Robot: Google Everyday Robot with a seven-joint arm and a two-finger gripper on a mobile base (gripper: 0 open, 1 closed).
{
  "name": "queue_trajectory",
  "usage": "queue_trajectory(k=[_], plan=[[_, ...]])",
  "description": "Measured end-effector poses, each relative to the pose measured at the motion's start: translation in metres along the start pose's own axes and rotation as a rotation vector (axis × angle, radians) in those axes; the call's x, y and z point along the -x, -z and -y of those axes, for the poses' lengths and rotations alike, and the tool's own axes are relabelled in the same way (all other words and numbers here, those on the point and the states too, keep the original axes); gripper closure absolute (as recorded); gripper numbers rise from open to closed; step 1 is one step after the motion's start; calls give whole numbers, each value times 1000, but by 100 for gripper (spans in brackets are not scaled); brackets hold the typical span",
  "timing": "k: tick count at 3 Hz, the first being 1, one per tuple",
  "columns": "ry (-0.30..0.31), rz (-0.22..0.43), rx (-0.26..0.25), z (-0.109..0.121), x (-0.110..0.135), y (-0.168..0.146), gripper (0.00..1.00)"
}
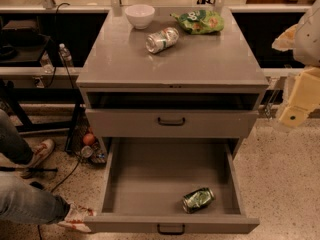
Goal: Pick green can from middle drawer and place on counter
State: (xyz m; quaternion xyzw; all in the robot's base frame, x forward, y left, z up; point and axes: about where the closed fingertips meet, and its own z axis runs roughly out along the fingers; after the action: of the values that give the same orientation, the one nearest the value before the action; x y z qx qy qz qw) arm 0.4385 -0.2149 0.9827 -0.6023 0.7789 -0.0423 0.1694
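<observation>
The green can [198,200] lies on its side, dented, near the front right of the open middle drawer [145,179], a shallow grey tray pulled out at the cabinet's bottom with a dark handle [171,229]. The counter [175,59] is the cabinet's flat grey top. My gripper [299,101] hangs at the right edge of the view, beside the cabinet's right side, level with the upper drawers and well above and to the right of the can. It holds nothing that I can see.
On the counter stand a white bowl [139,15], a green crisp bag [198,21] and a silver-white can [162,39] on its side. The drawer front [171,121] above is closed. A person's legs [25,199] and cables are on the floor at left.
</observation>
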Motion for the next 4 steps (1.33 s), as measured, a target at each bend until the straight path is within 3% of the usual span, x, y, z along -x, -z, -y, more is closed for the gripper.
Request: queue_trajectory(k=[1, 2, 3, 4], plan=[[0, 0, 0, 0, 0, 0, 0], [108, -35, 51, -21, 13, -47, 0], [210, -44, 130, -52, 27, -121, 0], [317, -57, 263, -109, 24, -213, 0]])
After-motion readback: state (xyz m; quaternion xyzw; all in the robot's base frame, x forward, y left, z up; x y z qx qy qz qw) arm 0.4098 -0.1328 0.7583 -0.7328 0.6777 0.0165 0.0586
